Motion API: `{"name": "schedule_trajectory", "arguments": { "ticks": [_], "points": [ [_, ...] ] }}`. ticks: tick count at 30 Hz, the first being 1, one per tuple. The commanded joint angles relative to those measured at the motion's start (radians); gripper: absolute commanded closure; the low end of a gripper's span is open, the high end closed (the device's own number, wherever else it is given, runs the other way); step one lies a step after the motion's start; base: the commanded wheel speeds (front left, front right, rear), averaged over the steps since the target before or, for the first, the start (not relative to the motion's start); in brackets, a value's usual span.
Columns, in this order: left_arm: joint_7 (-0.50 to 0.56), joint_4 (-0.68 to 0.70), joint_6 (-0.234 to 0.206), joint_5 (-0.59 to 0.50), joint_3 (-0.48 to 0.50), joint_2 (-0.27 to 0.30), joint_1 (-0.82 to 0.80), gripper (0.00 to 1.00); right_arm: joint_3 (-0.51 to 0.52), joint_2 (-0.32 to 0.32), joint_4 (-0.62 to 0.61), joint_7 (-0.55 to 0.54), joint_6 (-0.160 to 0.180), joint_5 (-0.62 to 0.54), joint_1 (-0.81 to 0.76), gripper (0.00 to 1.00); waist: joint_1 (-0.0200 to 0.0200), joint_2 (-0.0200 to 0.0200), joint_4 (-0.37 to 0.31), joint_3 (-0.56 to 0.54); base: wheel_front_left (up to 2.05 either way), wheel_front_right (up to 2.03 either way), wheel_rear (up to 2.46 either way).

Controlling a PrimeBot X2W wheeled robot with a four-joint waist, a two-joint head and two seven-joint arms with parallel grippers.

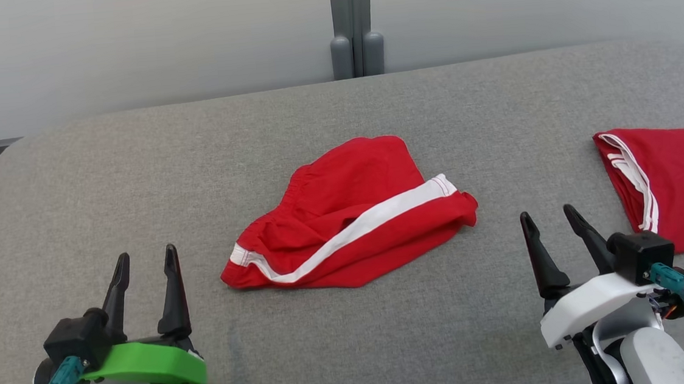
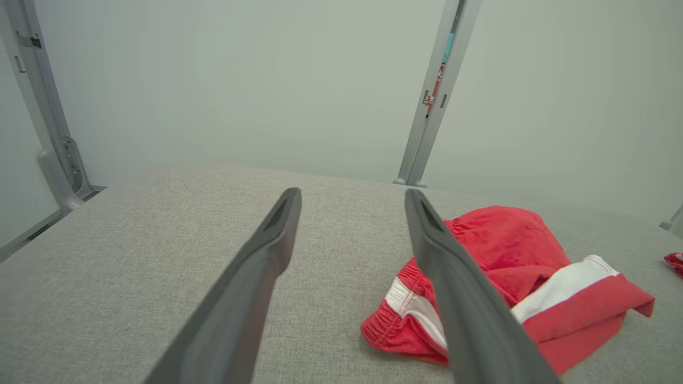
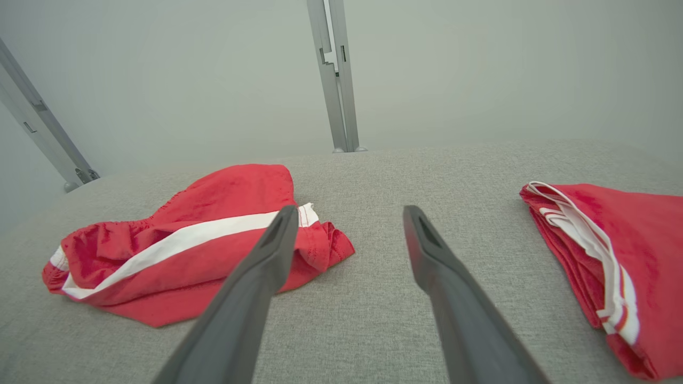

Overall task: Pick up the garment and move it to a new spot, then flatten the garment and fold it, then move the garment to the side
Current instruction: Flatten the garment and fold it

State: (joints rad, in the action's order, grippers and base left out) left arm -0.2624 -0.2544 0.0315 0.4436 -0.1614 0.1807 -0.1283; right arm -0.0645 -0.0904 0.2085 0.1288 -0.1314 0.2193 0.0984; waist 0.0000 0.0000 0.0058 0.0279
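Red garment [image 1: 350, 216], a pair of thin woven shorts, lying crumpled and partly doubled over near the middle of the grey padded surface [image 1: 133, 172], whose cover is a coarse, heathered weave with rounded far corners. A broad white band [image 1: 374, 217] runs diagonally across the shorts, and the gathered elastic waist puckers along their left edge. My left gripper [image 1: 146, 254] rests at the lower left, clear of the cloth: its two long, dark, tapering fingers are spread wide with nothing between them, above a smooth green plastic mount [image 1: 148, 363]. My right gripper [image 1: 547, 212], at the lower right on a white moulded mount [image 1: 589, 307], is likewise released and empty, its fingers parted. Just beyond it to the right lies a second red garment [image 1: 677, 184], folded flat, with thin white piping stacked along its left edge. Behind the surface stands a pale, matt wall split by a grey metal post [image 1: 354, 26].
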Motion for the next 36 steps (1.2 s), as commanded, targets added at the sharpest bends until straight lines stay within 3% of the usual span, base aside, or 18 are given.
{"name": "schedule_trajectory", "arguments": {
  "ticks": [1,10,25,33,36],
  "points": [
    [-0.003,-0.007,0.015,-0.013,0.016,-0.01,0.023,0.0,0.005,-0.008,0.001,0.001,0.002,0.0,-0.012,0.0,0.0,0.0,0.015,-0.025,0.0,0.0,0.0],
    [-0.003,-0.107,0.064,-0.057,0.048,-0.043,0.015,0.0,0.018,-0.009,-0.004,-0.002,0.002,-0.003,-0.02,0.0,0.0,0.0,0.03,-0.054,0.0,0.0,0.0],
    [-0.003,-0.154,0.09,-0.091,0.058,-0.064,-0.019,0.0,0.011,0.002,-0.002,-0.004,0.002,0.0,-0.029,0.0,0.0,0.0,0.026,-0.052,0.0,0.0,0.0],
    [-0.003,-0.202,0.097,-0.093,0.023,-0.062,-0.045,0.0,-0.001,-0.005,0.001,-0.025,0.002,0.002,0.0,0.0,0.0,0.0,0.026,-0.042,0.0,0.0,0.0],
    [0.011,-0.238,0.099,-0.082,-0.033,-0.053,-0.084,0.0,-0.022,-0.001,0.018,-0.096,0.002,0.047,0.038,0.0,0.0,0.0,0.026,-0.03,0.0,0.0,0.0]
  ]
}}
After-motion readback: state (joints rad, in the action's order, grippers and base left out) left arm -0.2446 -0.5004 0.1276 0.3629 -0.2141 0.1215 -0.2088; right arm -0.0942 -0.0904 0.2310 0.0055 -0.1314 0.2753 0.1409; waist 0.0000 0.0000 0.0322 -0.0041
